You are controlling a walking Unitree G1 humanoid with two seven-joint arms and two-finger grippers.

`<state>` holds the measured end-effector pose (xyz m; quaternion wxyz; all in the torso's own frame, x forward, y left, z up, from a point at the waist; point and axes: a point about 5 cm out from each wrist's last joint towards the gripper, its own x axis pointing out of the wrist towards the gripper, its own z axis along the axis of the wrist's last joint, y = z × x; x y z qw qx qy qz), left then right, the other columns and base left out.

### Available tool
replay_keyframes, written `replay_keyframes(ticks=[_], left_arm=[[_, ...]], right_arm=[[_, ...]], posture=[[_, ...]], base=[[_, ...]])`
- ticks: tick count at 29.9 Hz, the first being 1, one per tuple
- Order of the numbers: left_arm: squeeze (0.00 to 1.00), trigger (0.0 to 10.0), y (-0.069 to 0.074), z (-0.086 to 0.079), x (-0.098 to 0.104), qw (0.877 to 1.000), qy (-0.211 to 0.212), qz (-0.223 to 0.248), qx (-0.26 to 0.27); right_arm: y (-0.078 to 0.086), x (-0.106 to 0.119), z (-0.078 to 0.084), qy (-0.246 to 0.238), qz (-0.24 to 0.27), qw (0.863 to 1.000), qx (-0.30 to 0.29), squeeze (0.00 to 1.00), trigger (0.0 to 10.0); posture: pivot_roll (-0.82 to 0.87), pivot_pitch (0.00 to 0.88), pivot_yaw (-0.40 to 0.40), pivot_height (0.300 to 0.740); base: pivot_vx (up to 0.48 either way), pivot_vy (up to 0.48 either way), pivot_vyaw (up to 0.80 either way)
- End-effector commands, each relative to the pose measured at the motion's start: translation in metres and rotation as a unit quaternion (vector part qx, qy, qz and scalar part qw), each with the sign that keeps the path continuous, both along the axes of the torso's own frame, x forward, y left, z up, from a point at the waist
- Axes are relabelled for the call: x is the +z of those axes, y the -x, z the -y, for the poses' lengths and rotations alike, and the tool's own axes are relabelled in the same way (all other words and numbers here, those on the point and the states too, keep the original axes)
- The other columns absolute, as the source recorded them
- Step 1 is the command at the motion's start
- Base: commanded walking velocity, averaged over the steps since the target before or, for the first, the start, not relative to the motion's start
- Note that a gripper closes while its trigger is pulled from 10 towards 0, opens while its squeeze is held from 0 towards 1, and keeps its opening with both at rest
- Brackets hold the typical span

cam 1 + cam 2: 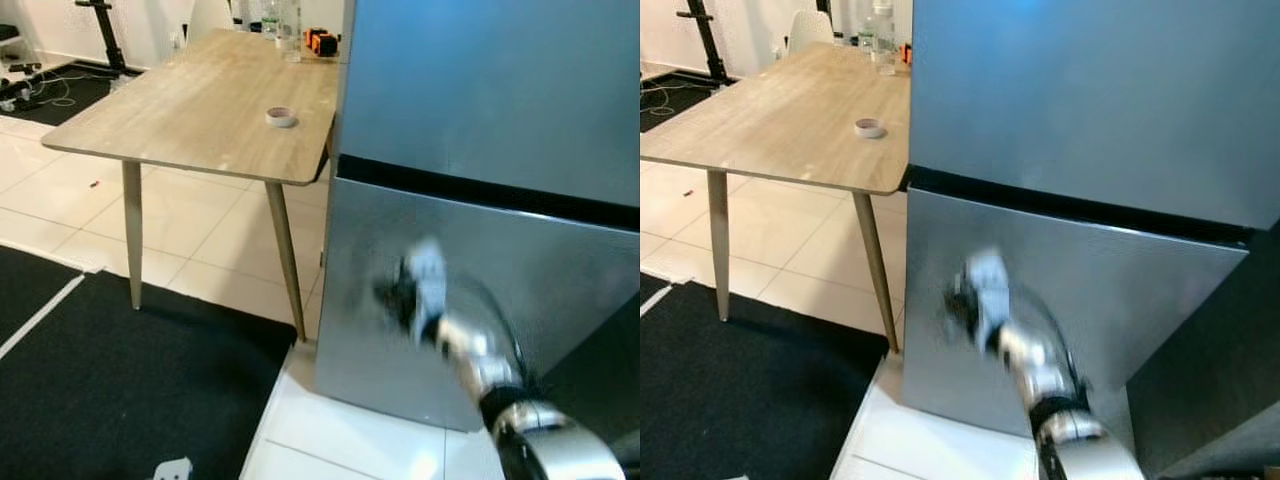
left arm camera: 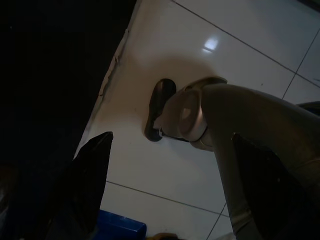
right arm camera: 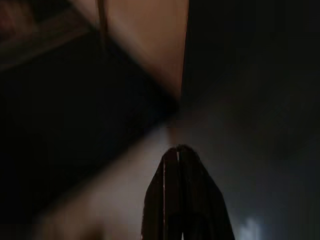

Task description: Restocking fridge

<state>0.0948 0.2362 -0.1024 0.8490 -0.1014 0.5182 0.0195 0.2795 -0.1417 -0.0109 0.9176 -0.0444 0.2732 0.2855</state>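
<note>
- Your right claw (image 1: 400,292), fingers pressed together and empty, sits blurred just before the fridge's lower door (image 1: 560,290), nearer than the left.
- Left claw (image 2: 165,195) hangs spread over floor.
- Beyond the fridge's left side stands the worktop (image 1: 180,110).

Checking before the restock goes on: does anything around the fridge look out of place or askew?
The fridge's lower door is shut, and the upper door sits flush. The right gripper, fingers shut, is raised before it. A roll of tape lies on the table.
</note>
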Motion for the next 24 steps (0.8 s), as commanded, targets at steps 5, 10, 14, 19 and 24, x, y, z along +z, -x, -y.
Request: replay_keyframes(ticks=[5,10,14,19,24], left_arm=[[0.00,10.0,0.000,0.004,-0.001,1.000,0.006,0.001,-0.004],[0.00,10.0,-0.003,0.003,0.000,1.000,0.001,0.001,-0.015],[0.00,10.0,-0.006,0.004,0.001,1.000,-0.003,0.003,-0.020],[0.00,10.0,-0.011,0.004,0.001,0.999,-0.019,0.005,-0.027],[0.00,10.0,-0.017,0.001,0.002,0.996,-0.074,-0.011,-0.053]], right_arm=[[0.051,-0.044,0.046,0.116,-0.111,0.983,-0.085,0.00,10.0],[0.144,-0.087,0.075,0.199,-0.247,0.942,-0.110,0.00,10.0],[0.170,-0.095,0.077,0.236,-0.278,0.927,-0.085,0.00,10.0],[0.175,-0.097,0.078,0.259,-0.284,0.920,-0.080,0.00,10.0],[0.168,-0.093,0.086,0.283,-0.267,0.917,-0.086,0.00,10.0]], posture=[[0.02,0.000,-0.082,0.740],[0.03,0.000,-0.080,0.740],[0.04,0.000,-0.085,0.740],[0.06,0.000,-0.085,0.740],[0.09,0.000,-0.090,0.740]], base=[[0.000,0.000,0.00],[0.000,0.000,0.00],[0.000,0.000,0.00],[0.000,0.000,0.00],[0.000,0.000,0.00]])
